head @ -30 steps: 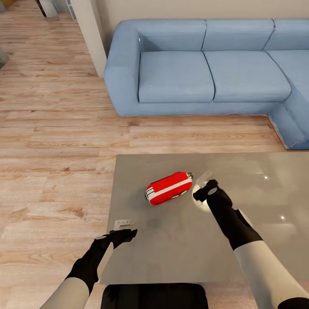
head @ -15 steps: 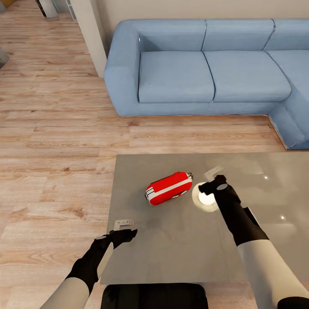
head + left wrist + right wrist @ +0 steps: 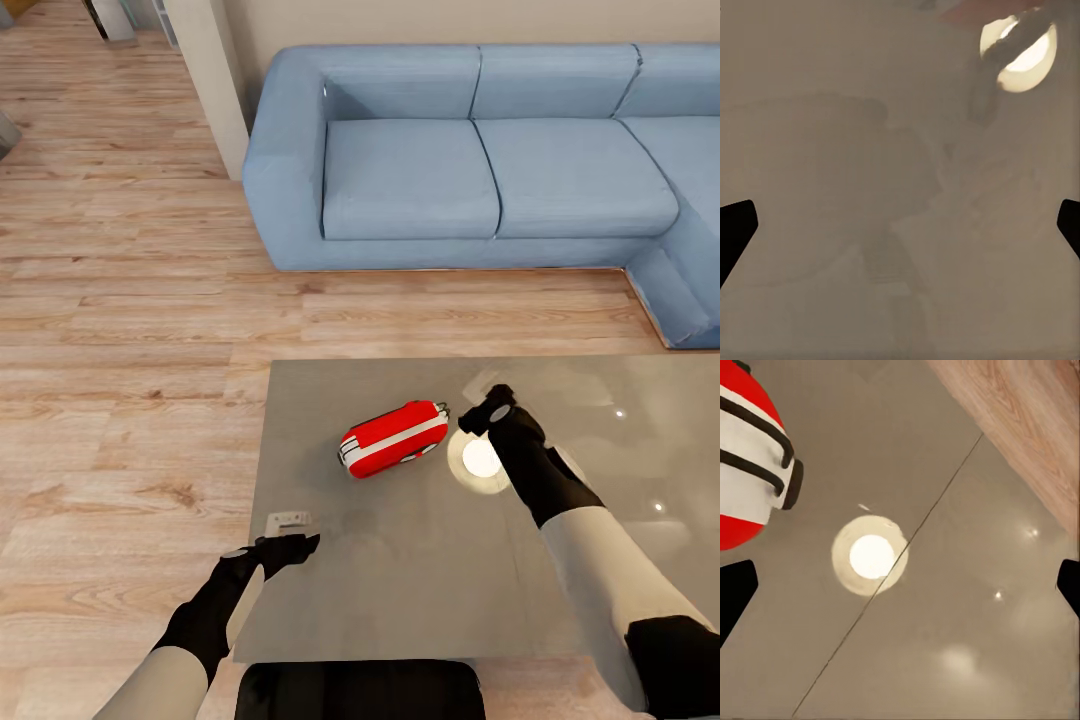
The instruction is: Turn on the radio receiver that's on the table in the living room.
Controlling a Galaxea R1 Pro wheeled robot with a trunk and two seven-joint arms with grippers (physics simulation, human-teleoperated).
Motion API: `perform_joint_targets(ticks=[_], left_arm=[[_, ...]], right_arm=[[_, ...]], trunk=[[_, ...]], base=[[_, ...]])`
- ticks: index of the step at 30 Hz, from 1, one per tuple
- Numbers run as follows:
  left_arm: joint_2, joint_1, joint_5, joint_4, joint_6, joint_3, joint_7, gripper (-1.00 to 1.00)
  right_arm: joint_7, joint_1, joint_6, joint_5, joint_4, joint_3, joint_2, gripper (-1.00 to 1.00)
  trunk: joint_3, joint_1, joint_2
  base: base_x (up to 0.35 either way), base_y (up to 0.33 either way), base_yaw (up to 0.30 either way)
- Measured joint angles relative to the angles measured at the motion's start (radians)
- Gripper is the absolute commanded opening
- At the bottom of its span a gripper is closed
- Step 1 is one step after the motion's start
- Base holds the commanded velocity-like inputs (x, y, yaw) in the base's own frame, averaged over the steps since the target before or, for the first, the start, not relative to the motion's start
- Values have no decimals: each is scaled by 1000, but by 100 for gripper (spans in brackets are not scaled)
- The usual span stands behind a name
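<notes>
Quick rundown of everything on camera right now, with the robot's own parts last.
Radio: one, red with a white band, lying on the table, apart from both hands.
Glowing disc: one, white, on the tabletop beside the radio.
Table: one, glossy grey-brown, in front of the robot.
Sofa: one, blue, beyond the table.
Floor: light wood planks.
Left hand: black, open, over the table's near left edge.
Right hand: black, open, above the disc, just right of the radio.

Head camera looks down from above over the glossy grey-brown rectangular table [image 3: 400, 580] toward the blue fabric sofa [image 3: 480, 150]. Both wrist cameras face that tabletop close up, sharing the round white-glowing disc [image 3: 871, 556] [image 3: 1020, 49].
</notes>
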State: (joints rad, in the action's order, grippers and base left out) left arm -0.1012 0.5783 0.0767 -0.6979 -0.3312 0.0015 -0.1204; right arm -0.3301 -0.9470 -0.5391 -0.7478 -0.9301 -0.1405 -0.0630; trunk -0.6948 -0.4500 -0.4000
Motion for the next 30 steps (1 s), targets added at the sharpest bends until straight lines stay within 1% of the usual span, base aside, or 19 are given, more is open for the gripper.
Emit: perform_joint_targets(ticks=[1, 2, 3, 5, 7, 8, 10, 12, 13, 14, 16, 19, 20, 23, 25, 27, 30], left_arm=[[0, 0, 0, 0, 0, 0, 0, 100], [0, 0, 0, 0, 0, 0, 0, 100], [0, 0, 0, 0, 0, 0, 1, 100], [0, 0, 1, 0, 0, 0, 1, 100], [0, 0, 1, 0, -1, 0, 1, 100], [0, 0, 2, 0, -1, 0, 1, 100], [1, 0, 2, 0, -1, 0, 1, 100], [2, 0, 4, 1, -1, -1, 1, 100], [2, 0, 4, 2, -1, -1, 1, 100], [2, 0, 4, 3, -1, 0, 1, 100], [3, 0, 6, 8, -2, 0, 1, 100], [3, 0, 7, 29, -2, 0, 7, 100], [3, 0, 8, 58, -1, 1, 19, 100], [4, 0, 11, 95, -1, 2, 34, 100], [4, 0, 13, 121, -1, 4, 43, 100], [3, 0, 15, 128, -1, 5, 46, 100], [1, 0, 16, 135, -7, 6, 48, 100]], right_arm=[[-21, -7, 7, -30, 5, -8, 2, 100], [-31, -9, 10, -43, 7, -11, 4, 100], [-52, -15, 14, -62, 8, -15, 12, 100], [-87, -24, 18, -81, 10, -20, 27, 100], [-114, -31, 20, -89, 10, -22, 34, 100], [-143, -36, 20, -97, 10, -24, 40, 100], [-174, -39, 21, -109, 6, -25, 44, 100], [-253, -42, 22, -145, -12, -26, 51, 100], [-271, -43, 22, -153, -15, -26, 53, 100], [-304, -43, 22, -166, -23, -26, 60, 100], [-351, -43, 22, -187, -35, -27, 70, 100], [-398, -44, 22, -216, -49, -27, 77, 100], [-417, -44, 23, -234, -55, -27, 81, 100], [-431, -44, 29, -247, -59, -27, 85, 100], [-453, -45, 51, -254, -54, -27, 88, 100], [-469, -51, 60, -257, -48, -27, 88, 100], [-491, -77, 67, -258, -26, -27, 89, 100]], trunk=[[0, 0, 0], [0, 0, 0], [0, 0, 0], [0, 0, 0], [0, 0, 0], [0, 0, 0], [0, 0, 0], [0, 0, 0], [0, 0, 0], [0, 0, 0], [0, 0, 0], [0, 0, 0], [0, 0, 0], [0, 0, 0], [0, 0, 0], [0, 0, 0], [0, 0, 0]], base=[[0, 0, 0], [0, 0, 0], [0, 0, 0], [0, 0, 0], [0, 0, 0], [0, 0, 0], [0, 0, 0], [0, 0, 0], [0, 0, 0], [0, 0, 0], [0, 0, 0], [0, 0, 0], [0, 0, 0], [0, 0, 0], [0, 0, 0], [0, 0, 0], [0, 0, 0]])
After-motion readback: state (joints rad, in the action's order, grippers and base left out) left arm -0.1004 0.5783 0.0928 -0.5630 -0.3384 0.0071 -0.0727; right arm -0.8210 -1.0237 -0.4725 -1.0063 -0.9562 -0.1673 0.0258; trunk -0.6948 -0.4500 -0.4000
